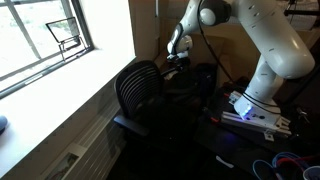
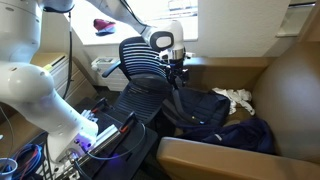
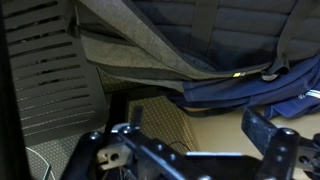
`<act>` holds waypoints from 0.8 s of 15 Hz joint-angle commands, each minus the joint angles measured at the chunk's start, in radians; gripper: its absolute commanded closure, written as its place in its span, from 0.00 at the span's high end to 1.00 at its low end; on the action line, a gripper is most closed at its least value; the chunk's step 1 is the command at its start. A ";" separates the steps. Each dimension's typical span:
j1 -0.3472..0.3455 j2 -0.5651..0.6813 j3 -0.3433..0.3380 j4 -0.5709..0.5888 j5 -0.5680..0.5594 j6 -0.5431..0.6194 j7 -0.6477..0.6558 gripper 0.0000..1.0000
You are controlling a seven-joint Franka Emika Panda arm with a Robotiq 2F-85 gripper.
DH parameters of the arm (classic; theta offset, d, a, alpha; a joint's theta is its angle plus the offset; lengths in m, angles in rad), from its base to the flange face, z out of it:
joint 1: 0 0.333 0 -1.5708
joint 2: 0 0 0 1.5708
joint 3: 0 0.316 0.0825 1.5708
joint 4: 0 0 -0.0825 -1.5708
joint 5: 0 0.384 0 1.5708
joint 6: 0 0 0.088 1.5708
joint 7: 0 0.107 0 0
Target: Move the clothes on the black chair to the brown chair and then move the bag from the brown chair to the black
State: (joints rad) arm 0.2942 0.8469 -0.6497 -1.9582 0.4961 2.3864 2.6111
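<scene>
Hovers with gripper (image 2: pixel 177 72) spread wide and empty by the black chair (image 2: pixel 140 58), bag (image 2: pixel 205 112) lying just below toward the brown chair (image 2: pixel 290 90).

black chair (image 2: pixel 140 58): one, ribbed, just beside the brown chair
brown chair (image 2: pixel 290 95): one, wide and padded
bag (image 2: pixel 205 115): one, dark blue, on the brown chair's seat
clothes (image 2: pixel 237 98): two heaps, one small and whitish, one dark blue, on the brown chair's seat, touching the bag
robot arm (image 1: pixel 270 55): one, white, on the far side of the black chair from the brown chair
hand (image 2: pixel 178 66): one
fingers (image 3: pixel 265 130): two, seen in the wrist view
window (image 1: pixel 40 35): one, in an exterior view
cables (image 2: pixel 30 160): a tangle, too jumbled to count
</scene>
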 commanded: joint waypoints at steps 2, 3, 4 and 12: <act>-0.001 0.022 0.029 -0.001 -0.015 0.011 0.000 1.00; 0.001 0.026 0.028 -0.001 -0.014 0.011 0.000 1.00; 0.002 0.026 0.026 0.000 -0.014 0.011 0.000 1.00; -0.154 0.054 0.267 0.006 -0.363 0.240 -0.112 1.00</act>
State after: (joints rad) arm 0.1841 0.8817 -0.4442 -1.9538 0.2152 2.5468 2.5574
